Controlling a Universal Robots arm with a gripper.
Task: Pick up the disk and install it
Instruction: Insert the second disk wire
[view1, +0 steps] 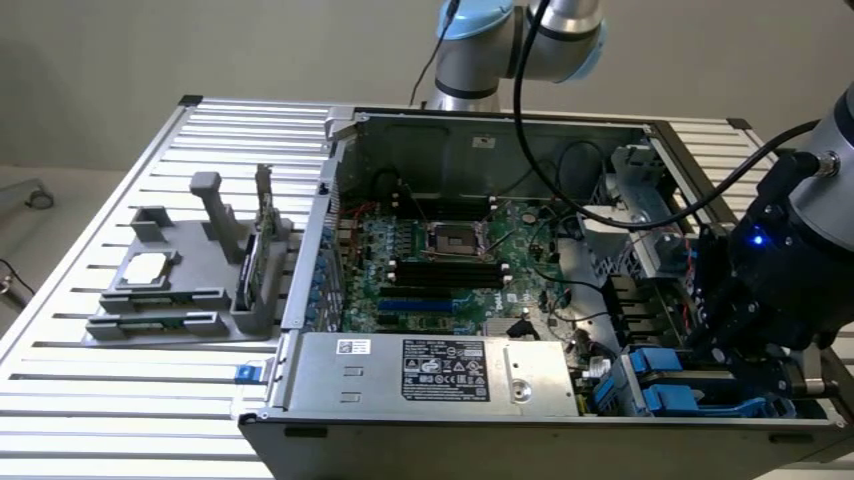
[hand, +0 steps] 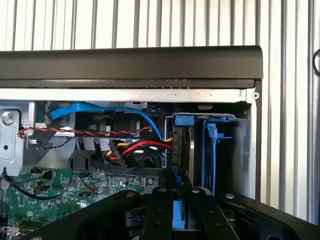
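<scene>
The disk (hand: 181, 150) stands upright in the case's (view1: 467, 425) corner bay.

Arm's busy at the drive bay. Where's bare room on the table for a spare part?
Bare slats lie on the table in front of the grey fixture, and behind it toward the far edge. The open case is crowded: cables and the gripper at the blue-railed disk.

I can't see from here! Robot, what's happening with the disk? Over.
Gripper closed on the disk's blue rail, low at the drive bay. Disk partway into its slot. Red and black cables close beside.
</scene>
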